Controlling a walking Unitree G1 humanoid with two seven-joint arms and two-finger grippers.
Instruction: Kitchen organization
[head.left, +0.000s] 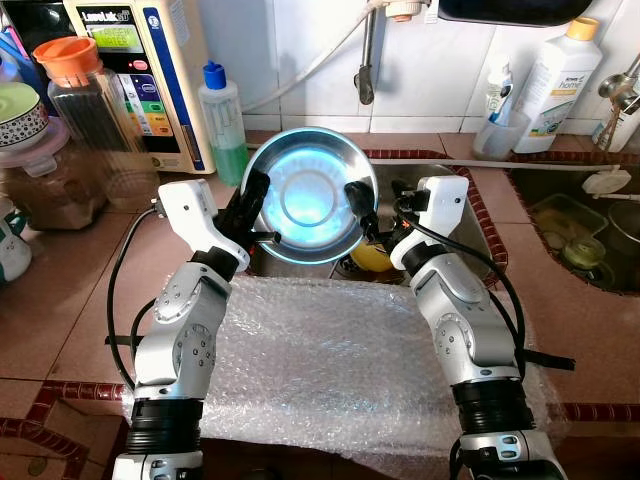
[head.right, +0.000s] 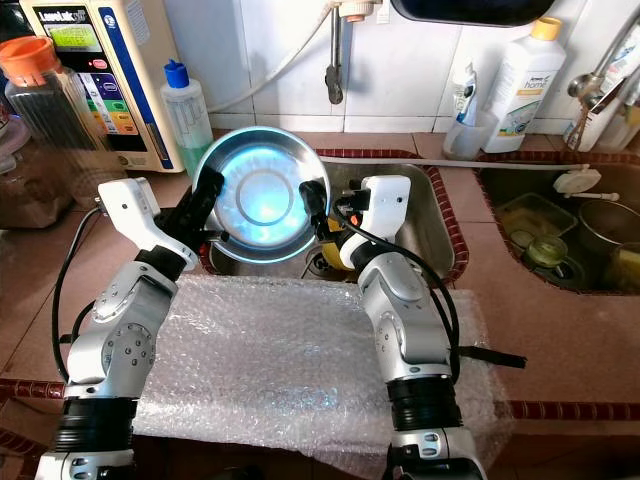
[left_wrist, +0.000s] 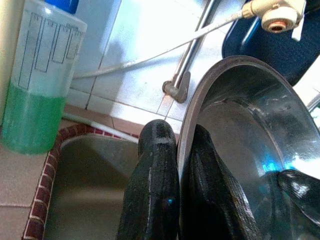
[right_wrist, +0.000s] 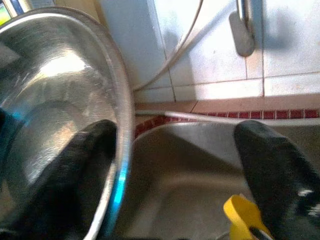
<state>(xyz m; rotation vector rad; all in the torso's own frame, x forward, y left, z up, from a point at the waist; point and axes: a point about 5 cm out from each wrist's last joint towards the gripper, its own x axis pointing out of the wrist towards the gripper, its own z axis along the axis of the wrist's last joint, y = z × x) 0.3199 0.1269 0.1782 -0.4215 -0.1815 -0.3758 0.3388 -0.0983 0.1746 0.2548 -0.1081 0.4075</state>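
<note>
Bowl: steel bowl (head.left: 305, 195), held up over the left sink basin (head.right: 425, 235), tilted so its inside faces the head camera; blue-white glare on its floor.
Left gripper: left gripper (left_wrist: 177, 165) clenched on the bowl's rim at 9 o'clock, one black finger outside the wall, one inside.
Right gripper: right gripper (right_wrist: 175, 165) at the bowl's 3 o'clock edge, fingers spread wide; one finger (right_wrist: 75, 175) lies inside the bowl against the rim, the other hangs apart over the basin, gripping nothing.
Yellow item: a yellow object (head.left: 372, 257) in the basin, below the bowl at 5 o'clock, partly hidden; cannot tell what it is.
Bubble wrap: sheet of bubble wrap (head.left: 330, 360) spread on the counter at 6 o'clock of the bowl, under both forearms.
Tap: tap pipe (head.left: 367, 60) on the tiled wall at 12 o'clock, white hose beside it.
Green bottle: blue-capped bottle of green liquid (head.left: 222, 125) at 10 o'clock, just beside the bowl's rim.
Water purifier: cream unit (head.left: 150, 70) further out at 10 o'clock; orange-lidded jar (head.left: 85, 105) left of it.
Right side: white detergent bottle (head.left: 557, 85) at 2 o'clock on the ledge; second basin (head.left: 580, 235) at 3 o'clock with dishes in it.
</note>
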